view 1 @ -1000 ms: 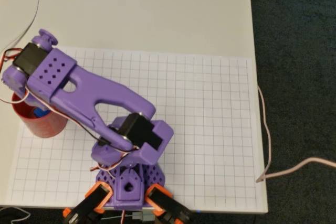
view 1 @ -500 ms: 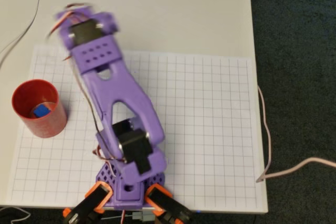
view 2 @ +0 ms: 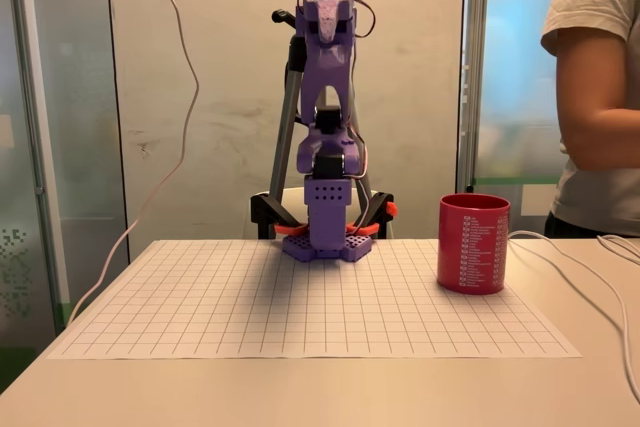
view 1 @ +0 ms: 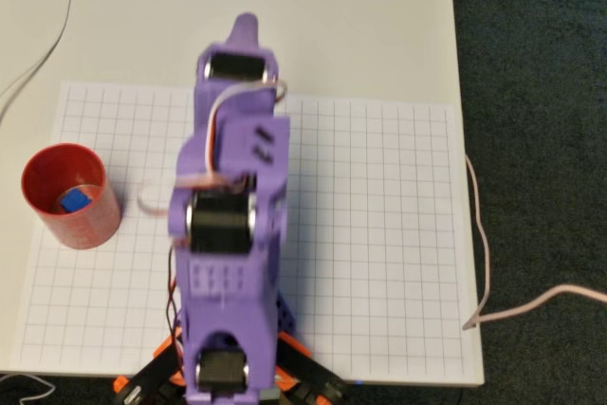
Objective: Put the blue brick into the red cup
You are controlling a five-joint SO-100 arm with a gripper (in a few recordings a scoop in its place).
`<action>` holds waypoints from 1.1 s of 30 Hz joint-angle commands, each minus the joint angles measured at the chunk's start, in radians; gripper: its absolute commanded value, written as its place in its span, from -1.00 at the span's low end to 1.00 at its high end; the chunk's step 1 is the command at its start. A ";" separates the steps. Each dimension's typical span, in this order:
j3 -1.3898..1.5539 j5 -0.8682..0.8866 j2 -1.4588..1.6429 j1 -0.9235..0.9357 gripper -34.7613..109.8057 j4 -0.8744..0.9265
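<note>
Brick: blue brick (view 1: 73, 200) inside red cup (view 1: 68, 195), well left of fingers (view 1: 245, 26) in overhead view. Swung off cup, raised upright over base. Finger opening: cannot tell. Placement looks done.

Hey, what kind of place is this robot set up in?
Probably an office or lab: a pale table with a grid sheet, glass partition walls behind, loose cables and a person standing alongside.
</note>
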 commanded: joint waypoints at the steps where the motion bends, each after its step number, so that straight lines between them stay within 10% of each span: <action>1: 0.035 -0.018 0.100 0.014 -0.52 0.021; 33: 1.052 -0.003 0.178 -0.084 -0.52 -0.172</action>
